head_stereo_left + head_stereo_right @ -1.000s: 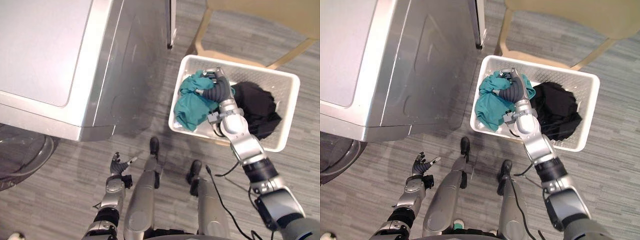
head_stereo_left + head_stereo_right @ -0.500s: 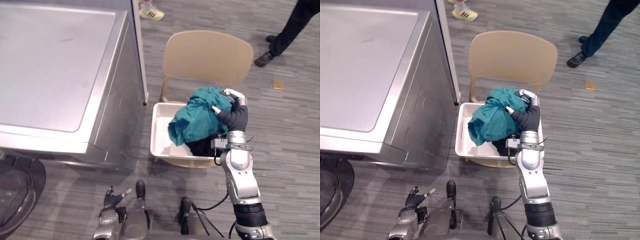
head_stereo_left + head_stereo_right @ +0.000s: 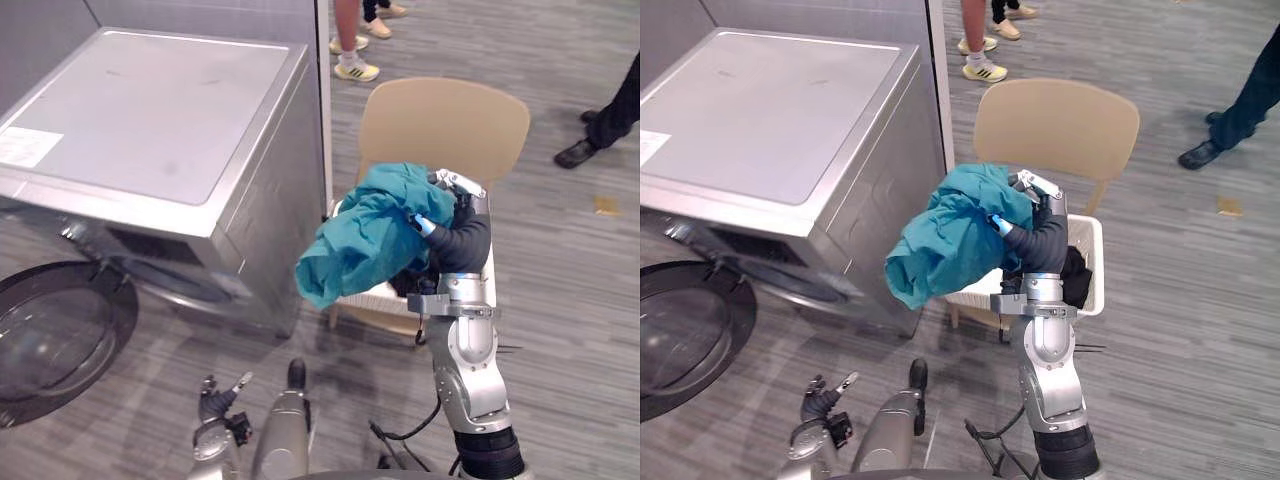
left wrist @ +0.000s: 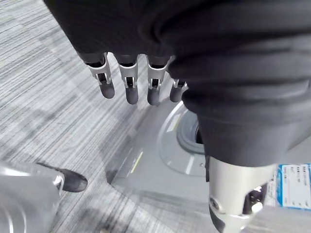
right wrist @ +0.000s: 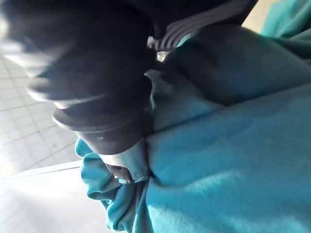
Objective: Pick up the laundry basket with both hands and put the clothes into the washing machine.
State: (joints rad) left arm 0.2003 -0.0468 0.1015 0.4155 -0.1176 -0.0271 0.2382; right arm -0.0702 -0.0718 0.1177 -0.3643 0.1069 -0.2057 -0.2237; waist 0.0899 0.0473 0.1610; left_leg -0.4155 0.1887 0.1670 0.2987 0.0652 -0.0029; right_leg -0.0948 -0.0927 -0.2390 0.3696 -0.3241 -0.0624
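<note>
Gripped a bunched teal garment [image 3: 365, 235] in the right robot hand [image 3: 452, 208], fingers curled over the top of the cloth and thumb pressed in against it, as seen close up from the right wrist. Held that forearm reaching forward, nearly level, wrist bent toward the washing machine [image 3: 170, 130], with the garment raised above the white laundry basket [image 3: 372, 298] and drooping toward the robot's left. Had a black garment [image 3: 1074, 276] lying in the basket, which rested on the seat of a tan chair [image 3: 445, 125] just beside the machine. Hung the left robot hand [image 3: 222, 392] low near the grey plank floor, fingers [image 4: 127, 82] apart and relaxed, clasping nothing. Faced the machine's round door [image 3: 55, 335], swung open low at the front on the left. Saw people's shoes [image 3: 356, 69] on the floor beyond the chair.
</note>
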